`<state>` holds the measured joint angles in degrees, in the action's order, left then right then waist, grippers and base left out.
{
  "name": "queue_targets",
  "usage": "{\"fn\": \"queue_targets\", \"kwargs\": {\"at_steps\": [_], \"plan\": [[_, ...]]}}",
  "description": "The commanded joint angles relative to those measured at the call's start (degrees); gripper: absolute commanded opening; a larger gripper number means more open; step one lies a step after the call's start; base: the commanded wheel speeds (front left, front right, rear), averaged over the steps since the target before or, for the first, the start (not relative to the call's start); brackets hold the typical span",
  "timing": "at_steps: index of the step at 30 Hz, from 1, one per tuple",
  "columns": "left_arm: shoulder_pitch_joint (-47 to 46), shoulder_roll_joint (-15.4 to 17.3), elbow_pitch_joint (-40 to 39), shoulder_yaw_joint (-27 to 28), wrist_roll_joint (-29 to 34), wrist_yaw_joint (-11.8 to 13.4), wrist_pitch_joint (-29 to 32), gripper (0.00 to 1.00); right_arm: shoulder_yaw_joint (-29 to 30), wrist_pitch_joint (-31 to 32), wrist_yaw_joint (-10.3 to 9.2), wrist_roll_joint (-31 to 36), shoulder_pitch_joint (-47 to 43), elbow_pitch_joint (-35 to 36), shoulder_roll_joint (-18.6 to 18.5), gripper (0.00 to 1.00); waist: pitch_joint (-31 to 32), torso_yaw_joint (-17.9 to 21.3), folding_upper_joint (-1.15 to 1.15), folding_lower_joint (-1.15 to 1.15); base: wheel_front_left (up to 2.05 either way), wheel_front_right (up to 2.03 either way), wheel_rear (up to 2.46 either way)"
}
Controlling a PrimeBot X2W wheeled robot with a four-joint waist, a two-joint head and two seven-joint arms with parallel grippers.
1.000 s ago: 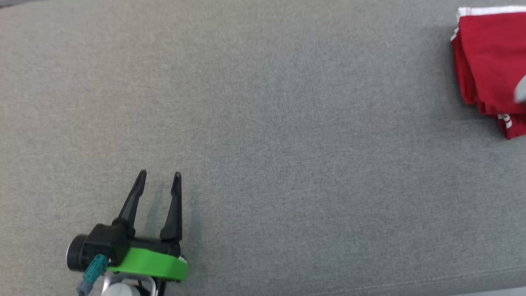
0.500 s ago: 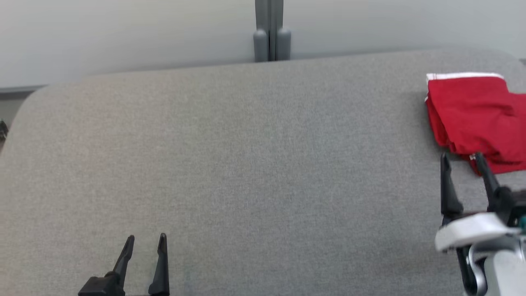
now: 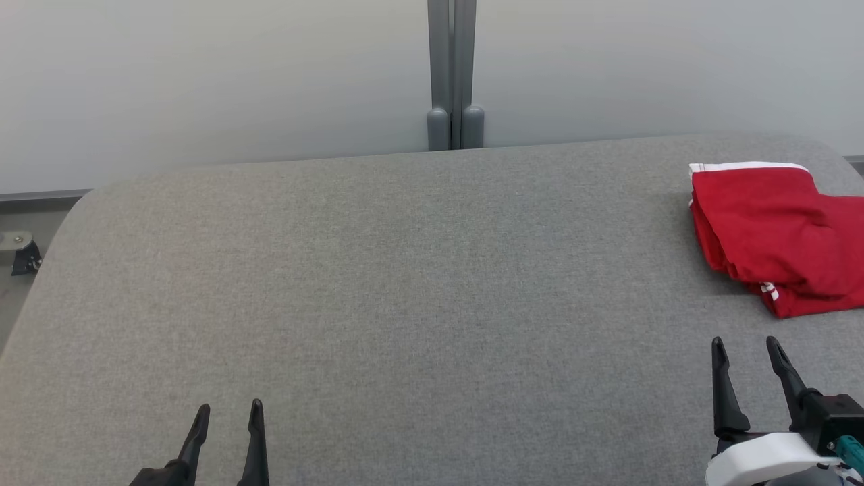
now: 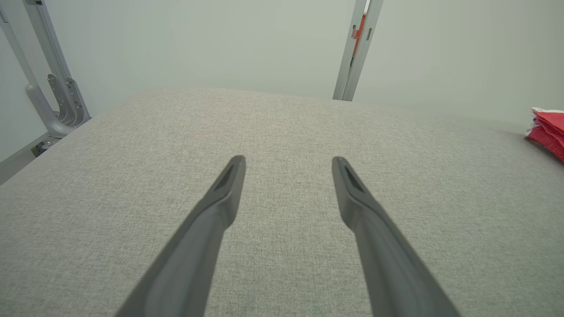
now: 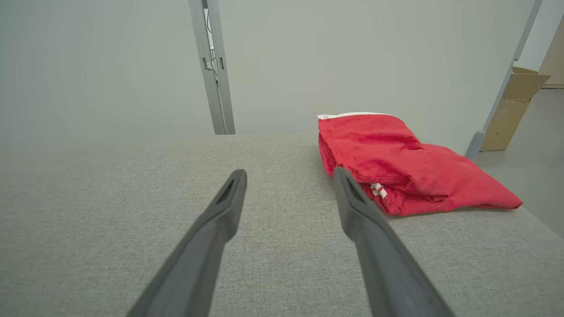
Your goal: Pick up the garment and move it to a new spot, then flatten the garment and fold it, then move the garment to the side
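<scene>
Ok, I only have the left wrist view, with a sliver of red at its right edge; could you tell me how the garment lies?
Observer: The red garment lies folded in a thick bundle at the right end of the grey padded surface, with a white band along its far edge.
Operator: Thank you. Is anything gripping it?
Observer: No. The right hand is open and stops short of it; the head view shows bare surface between them.
Operator: And what is beyond that end?
Observer: In the right wrist view, a cardboard box stands on the floor past it.
</scene>
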<state>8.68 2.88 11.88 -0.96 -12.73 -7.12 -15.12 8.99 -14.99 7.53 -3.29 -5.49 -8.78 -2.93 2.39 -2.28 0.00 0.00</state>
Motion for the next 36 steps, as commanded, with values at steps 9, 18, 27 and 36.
{"fn": "queue_targets", "kwargs": {"at_steps": [9,18,27,36], "plan": [[-1.61,0.09,0.78,-1.09,0.31,-0.39,0.00,1.00,-0.74,-0.24,-0.09,-1.80,-0.18,-1.59,-0.01,1.00,-0.18,0.27,0.00,0.00,0.00,0.00,0.00],[-1.62,0.08,0.94,-1.12,-6.32,-0.11,1.17,0.00,0.07,2.39,0.01,-7.72,1.65,-3.50,0.18,0.00,-0.22,0.28,0.00,0.00,0.00,0.00,0.00],[-3.48,0.58,1.33,-0.51,-15.82,-0.15,3.36,0.00,-0.74,4.36,0.00,-17.93,2.42,-3.09,0.14,0.00,-0.39,0.42,0.00,0.00,0.00,0.00,0.00],[-5.10,0.89,1.63,0.05,-24.39,-0.22,5.33,0.00,-1.16,6.37,-0.01,-27.09,3.51,-3.11,0.11,0.00,-0.57,0.57,0.00,0.00,0.00,0.00,0.00]]}}
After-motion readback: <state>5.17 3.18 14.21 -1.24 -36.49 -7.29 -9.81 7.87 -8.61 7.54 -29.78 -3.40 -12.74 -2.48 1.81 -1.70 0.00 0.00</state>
